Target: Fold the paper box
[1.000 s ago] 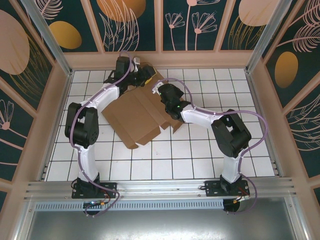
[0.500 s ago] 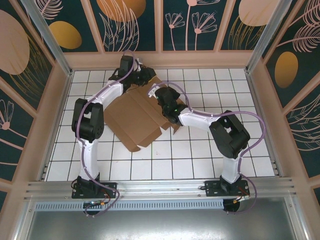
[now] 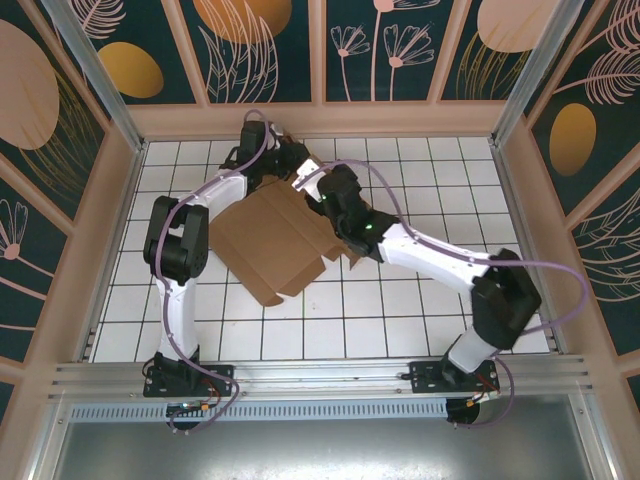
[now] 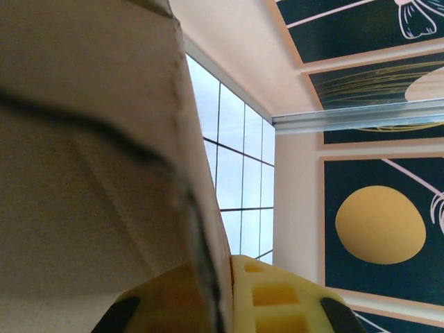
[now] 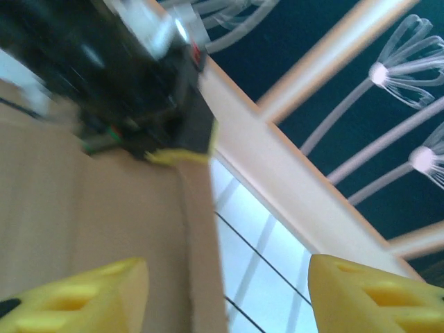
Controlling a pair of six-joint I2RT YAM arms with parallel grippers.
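- The left pincer (image 4: pixel 220 281) reaches to the far side of the table (image 3: pixel 400 310), close to the back wall. On the left wrist view its yellow fingers (image 4: pixel 277 300) are clamped on a cardboard edge that runs up between them.
- The paper box (image 3: pixel 275 235) is a brown, creased cardboard sheet. It lies mostly spread out on the white tiles, left of centre, with its far edge up at the left pincer.
- The right pincer (image 5: pixel 222 295) stands just beside that far edge, jaws wide apart and gripping nothing. Its view is blurred. The box's edge runs between its yellow fingers (image 5: pixel 374 295) without touching the right one.
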